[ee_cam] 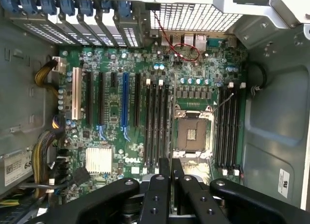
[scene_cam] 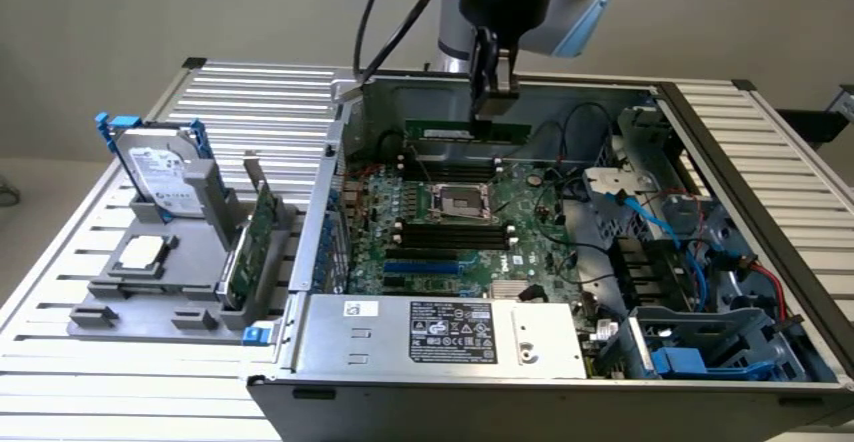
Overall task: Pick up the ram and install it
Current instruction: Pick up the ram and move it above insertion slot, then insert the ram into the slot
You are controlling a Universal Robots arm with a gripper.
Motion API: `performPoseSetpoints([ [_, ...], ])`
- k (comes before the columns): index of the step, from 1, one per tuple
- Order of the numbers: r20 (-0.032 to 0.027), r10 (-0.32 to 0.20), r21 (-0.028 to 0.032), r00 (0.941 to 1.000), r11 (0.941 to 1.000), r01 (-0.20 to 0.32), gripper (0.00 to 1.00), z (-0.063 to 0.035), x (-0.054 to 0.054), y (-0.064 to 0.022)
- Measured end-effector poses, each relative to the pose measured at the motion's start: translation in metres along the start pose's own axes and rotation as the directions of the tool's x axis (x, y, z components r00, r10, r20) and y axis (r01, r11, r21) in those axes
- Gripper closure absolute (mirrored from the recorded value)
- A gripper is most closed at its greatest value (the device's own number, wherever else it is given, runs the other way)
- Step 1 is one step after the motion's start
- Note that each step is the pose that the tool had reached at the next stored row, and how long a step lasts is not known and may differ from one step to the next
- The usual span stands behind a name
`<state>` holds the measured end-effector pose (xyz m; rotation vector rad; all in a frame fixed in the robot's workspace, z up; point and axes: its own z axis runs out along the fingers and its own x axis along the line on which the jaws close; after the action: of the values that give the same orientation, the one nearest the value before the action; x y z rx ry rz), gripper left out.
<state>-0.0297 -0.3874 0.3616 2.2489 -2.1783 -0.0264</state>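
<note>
A slatted metal tabletop (scene_cam: 787, 152) carries an open computer case (scene_cam: 400, 362) with its green motherboard (scene_cam: 454, 247) exposed. At the board's twelve o'clock in the exterior view, the arm's pincer (scene_cam: 489, 105) appears clamped on the upper edge of the ram (scene_cam: 447, 130), held level just above the black memory slots (scene_cam: 454, 170). The stick looks light, stiff, thin and fragile, and is best gripped by its bare edges, away from chips and contacts.

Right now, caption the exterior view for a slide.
Fingers hold the ram above the motherboard inside the open computer case.
</note>
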Motion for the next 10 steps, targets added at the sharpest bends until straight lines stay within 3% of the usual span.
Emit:
performPoseSetpoints([
  [4,-0.0059,-0.004,0.0095,1.0,0.9999,0.004,0.87,0.0048,-0.0033,-0.0012],
  [10,-0.0084,-0.008,0.0099,0.9999,0.9999,0.008,0.87,0.0059,-0.0037,-0.0013],
])
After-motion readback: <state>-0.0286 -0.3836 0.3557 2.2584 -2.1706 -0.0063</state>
